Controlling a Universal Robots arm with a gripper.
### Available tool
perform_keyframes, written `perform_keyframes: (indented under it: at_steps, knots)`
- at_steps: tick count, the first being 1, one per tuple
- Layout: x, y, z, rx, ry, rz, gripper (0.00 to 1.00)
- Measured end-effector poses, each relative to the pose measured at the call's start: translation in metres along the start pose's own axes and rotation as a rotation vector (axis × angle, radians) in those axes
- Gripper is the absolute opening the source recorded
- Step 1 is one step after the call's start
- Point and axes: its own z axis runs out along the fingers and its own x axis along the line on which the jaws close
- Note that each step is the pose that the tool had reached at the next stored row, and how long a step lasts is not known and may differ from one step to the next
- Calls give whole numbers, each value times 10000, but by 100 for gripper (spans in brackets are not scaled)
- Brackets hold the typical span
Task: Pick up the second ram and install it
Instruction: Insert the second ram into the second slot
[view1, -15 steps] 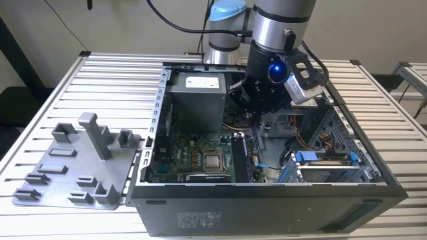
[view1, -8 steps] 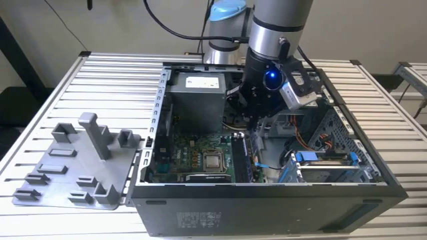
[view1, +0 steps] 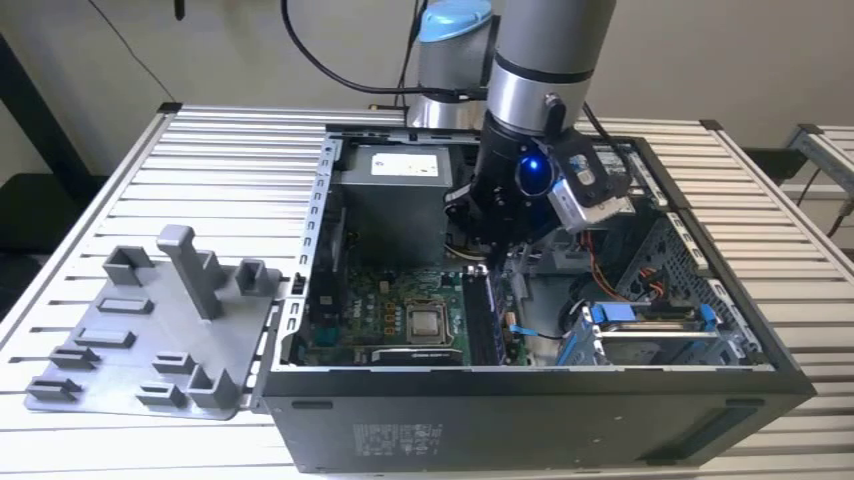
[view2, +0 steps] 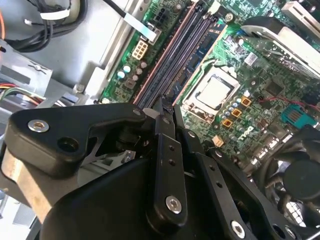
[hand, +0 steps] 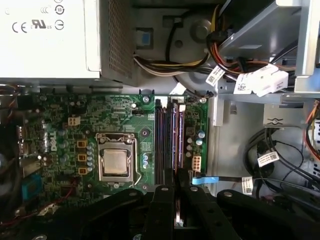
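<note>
- Black linkage arms of the gripper (view2: 165, 112) sit closest to my lens in both wrist views, the fingers (hand: 165, 200) drawn together on the second ram (hand: 178, 212), a thin, flat, near-black memory stick held on edge between them.
- From what I see in the first wrist view, the stick's long axis runs in line with the dark memory slots (hand: 167, 140) on the green motherboard (hand: 65, 107); its free end points along them.
- It lies beside the silver square processor socket (hand: 115, 162), on the side toward the blue-tabbed cable (hand: 205, 178).
- I cannot tell whether its lower edge already touches a slot.
- In the exterior view my gripper (view1: 497, 262) hangs inside the open black computer case (view1: 534, 420) on the slatted metal tabletop (view1: 227, 150), well apart from the grey plastic parts tray (view1: 134, 345).
</note>
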Motion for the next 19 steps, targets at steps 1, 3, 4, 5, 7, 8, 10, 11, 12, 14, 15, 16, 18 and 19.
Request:
perform_keyframes:
  at_steps: [1, 3, 4, 5, 7, 8, 10, 11, 12, 14, 15, 16, 18, 19]
  knots:
    - [2, 1, 17, -1, 1, -3, 14]
    - [4, 0, 53, -1, 11, -5, 14]
    - [7, 1, 71, -1, 14, -4, 14]
    - [9, 1, 89, -1, 17, -4, 14]
    - [12, 3, 123, -1, 25, -5, 14]
    - [14, 4, 141, 0, 25, -5, 14]
    - [19, 5, 177, -1, 26, -4, 14]
    - [24, 6, 205, 0, 27, -4, 14]
    - [28, 7, 223, 0, 27, -4, 14]
    - [33, 4, 260, 0, 27, -6, 14]
    - [33, -2, 278, -2, 26, -6, 14]
    - [34, -8, 296, 0, 27, -5, 14]
    - [39, -18, 333, 0, 27, -3, 14]
    - [47, -22, 351, -1, 28, -4, 14]
